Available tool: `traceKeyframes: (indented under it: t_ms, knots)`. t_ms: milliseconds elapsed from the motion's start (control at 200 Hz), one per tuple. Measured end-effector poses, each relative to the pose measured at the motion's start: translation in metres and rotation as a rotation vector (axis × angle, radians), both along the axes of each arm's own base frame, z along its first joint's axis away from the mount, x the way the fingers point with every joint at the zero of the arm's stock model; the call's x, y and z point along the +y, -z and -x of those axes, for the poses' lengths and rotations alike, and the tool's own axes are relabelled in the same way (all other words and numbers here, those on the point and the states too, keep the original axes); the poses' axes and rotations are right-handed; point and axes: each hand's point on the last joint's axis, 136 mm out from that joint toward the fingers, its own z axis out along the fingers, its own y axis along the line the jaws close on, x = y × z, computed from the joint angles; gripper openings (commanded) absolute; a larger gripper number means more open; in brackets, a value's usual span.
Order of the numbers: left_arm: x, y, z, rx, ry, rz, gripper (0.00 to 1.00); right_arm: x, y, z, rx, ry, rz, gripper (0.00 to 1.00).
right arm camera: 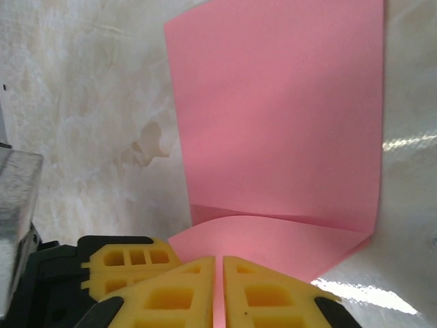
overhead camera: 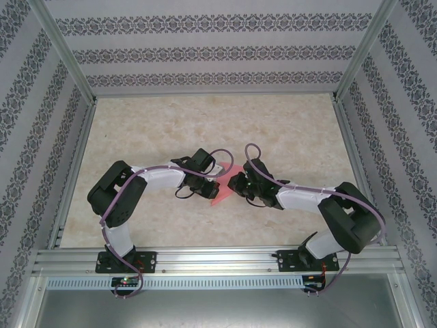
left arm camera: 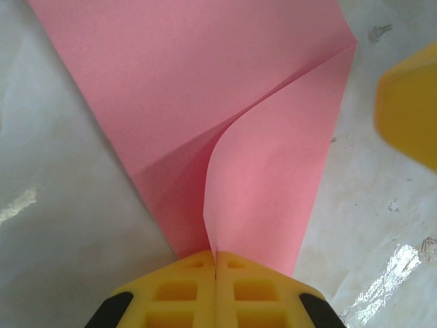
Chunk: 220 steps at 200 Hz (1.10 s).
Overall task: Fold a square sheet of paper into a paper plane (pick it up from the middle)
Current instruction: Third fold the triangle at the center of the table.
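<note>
Overhead: meeting mid-table (overhead camera: 205, 123), left gripper (overhead camera: 203, 183) and right gripper (overhead camera: 236, 183) either side of the square sheet of paper (overhead camera: 222, 186). Left wrist: fingers (left arm camera: 184, 287) clamped together on a lifted, curling flap, the rest lying flat. Right wrist: fingers (right arm camera: 266, 294) slightly open at the sheet's near folded edge.

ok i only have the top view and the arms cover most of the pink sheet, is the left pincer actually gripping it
Observer: Yes. In the left wrist view, the left pincer is shut on one pointed corner of the sheet.
Operator: and the right one
Observer: The right pincer is slightly open at the sheet, with pink paper showing in the slit between its fingers.
Operator: is it lying flat
Observer: No. It is bent along a soft diagonal crease, and one layer arches up over the other.
</note>
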Motion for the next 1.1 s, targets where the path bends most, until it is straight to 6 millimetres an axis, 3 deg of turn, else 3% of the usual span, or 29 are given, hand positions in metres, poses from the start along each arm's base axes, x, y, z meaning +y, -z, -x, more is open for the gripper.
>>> traceKeyframes:
  t_ms: [360,525,649,829,899,1099]
  knots:
    - [0.0,0.0,0.0,0.0,0.0,-0.001,0.0,0.014,0.015,-0.005,0.03,-0.023,0.004,0.11]
    - [0.0,0.0,0.0,0.0,0.0,-0.001,0.0,0.014,0.034,-0.006,0.064,-0.022,0.03,0.1]
    - [0.001,0.0,0.0,0.0,-0.001,-0.005,0.01,0.018,0.034,-0.009,0.052,-0.022,0.015,0.09]
    - [0.002,-0.001,-0.001,0.003,-0.011,-0.013,0.09,0.022,0.034,-0.012,0.039,-0.015,0.001,0.08]
    - [0.004,-0.001,-0.002,0.004,-0.028,-0.03,0.16,0.022,0.034,-0.013,0.037,-0.012,0.0,0.08]
    - [0.016,-0.009,-0.004,0.012,-0.081,-0.06,0.23,0.023,0.034,-0.011,0.037,-0.016,0.004,0.09]
